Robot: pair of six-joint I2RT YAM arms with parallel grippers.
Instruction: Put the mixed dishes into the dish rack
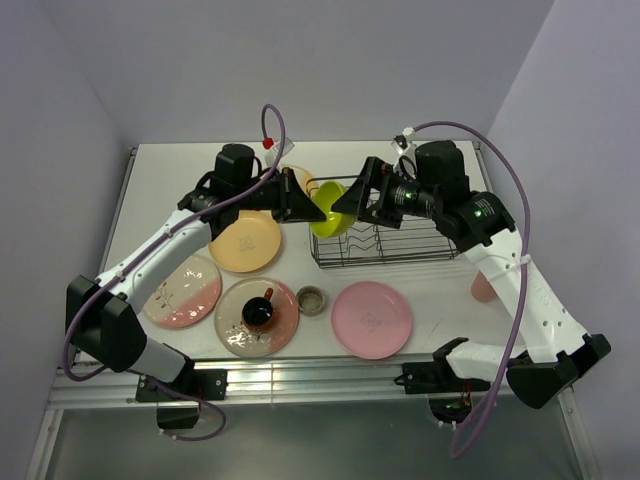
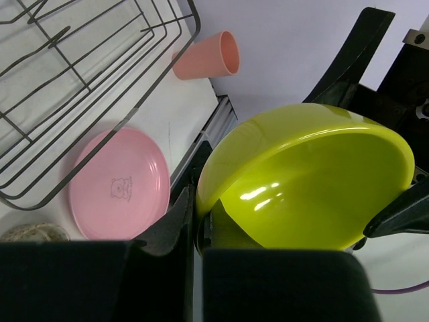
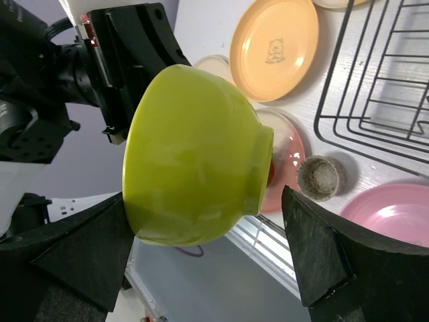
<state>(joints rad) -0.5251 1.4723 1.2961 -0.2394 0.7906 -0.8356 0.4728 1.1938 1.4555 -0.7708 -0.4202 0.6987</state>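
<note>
Bowl [image 1: 330, 212] above rack's [image 1: 400, 252] left end.
Left gripper [image 2: 198, 231] clamps rim; right gripper [image 3: 204, 198] apart, flanking it; cup [image 1: 312, 298], plate [image 1: 372, 318] at table's [image 1: 445, 285] front edge.

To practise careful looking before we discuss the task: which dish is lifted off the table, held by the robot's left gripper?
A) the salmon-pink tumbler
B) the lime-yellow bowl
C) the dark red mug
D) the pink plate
B: the left gripper is shut on the rim of the lime-yellow bowl, holding it in the air at the end of the dish rack.
</note>
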